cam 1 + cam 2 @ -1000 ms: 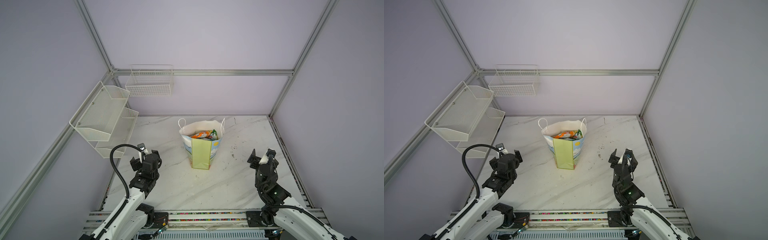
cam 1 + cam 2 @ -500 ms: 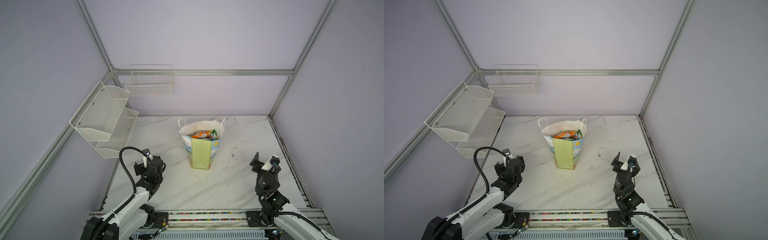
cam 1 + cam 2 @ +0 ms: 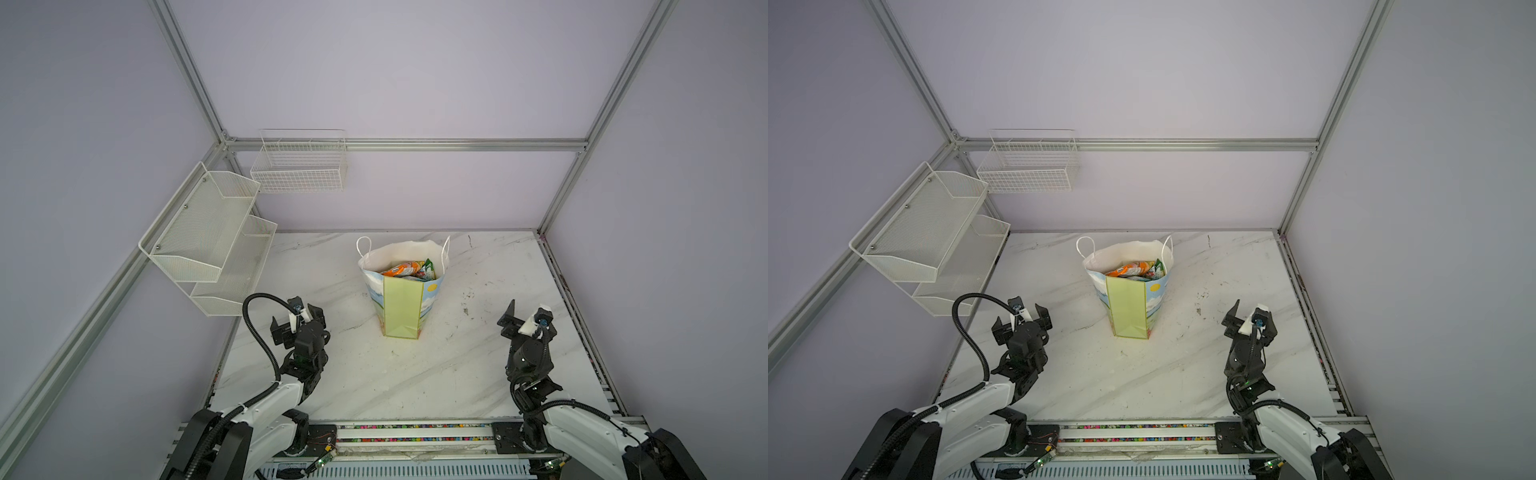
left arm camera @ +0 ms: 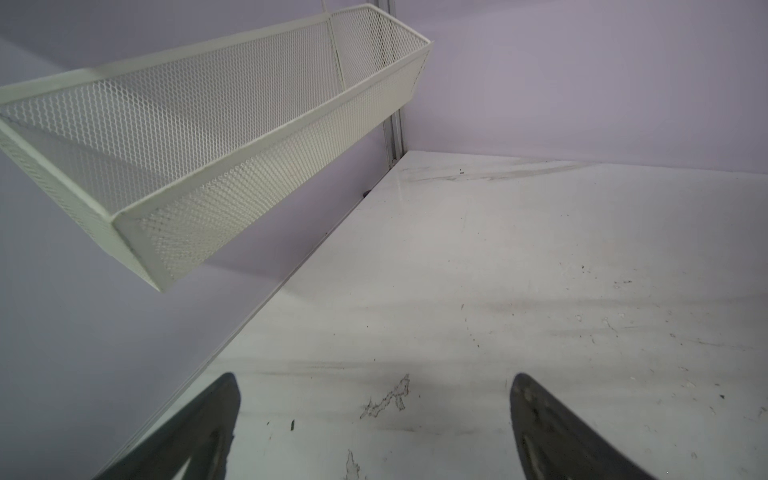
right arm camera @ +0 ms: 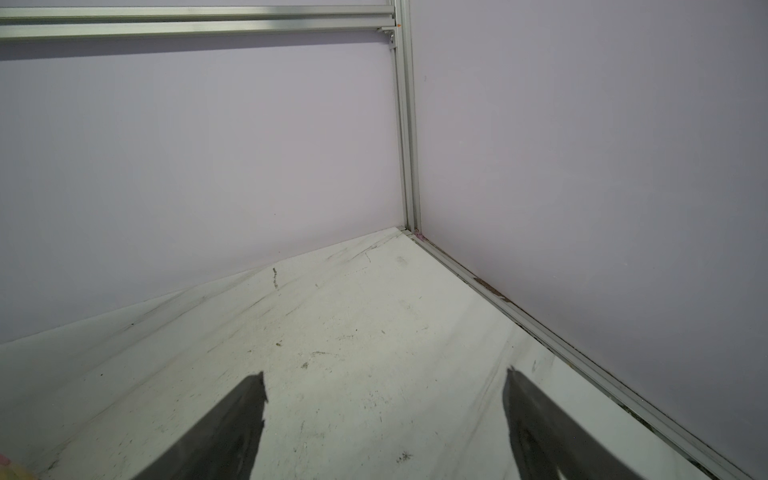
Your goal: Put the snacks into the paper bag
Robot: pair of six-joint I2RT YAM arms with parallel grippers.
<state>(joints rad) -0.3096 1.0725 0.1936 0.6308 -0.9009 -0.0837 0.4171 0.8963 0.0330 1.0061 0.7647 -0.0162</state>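
The paper bag [image 3: 401, 309] [image 3: 1128, 309] stands upright mid-table in both top views, its mouth open. Snacks lie inside it: an orange packet [image 3: 400, 270] [image 3: 1128, 270] and a green one [image 3: 428, 266] [image 3: 1158, 266] show at the top, and the others are hidden. My left gripper [image 3: 297, 321] [image 3: 1021, 322] hangs open and empty near the table's left edge, well clear of the bag. My right gripper [image 3: 527, 320] [image 3: 1250, 322] is open and empty near the right edge. In the wrist views, only bare marble lies between the left gripper's [image 4: 374, 399] and the right gripper's [image 5: 384, 395] fingers.
A two-tier white mesh shelf [image 3: 208, 245] [image 4: 208, 145] juts from the left wall, above and beside the left gripper. A white wire basket [image 3: 299, 166] hangs on the back wall. An aluminium rail [image 5: 540, 328] borders the marble table [image 3: 415, 374] on the right.
Both arms have lowered their grippers slightly, while the grippers stay open and empty. The bag and its packets have not moved.
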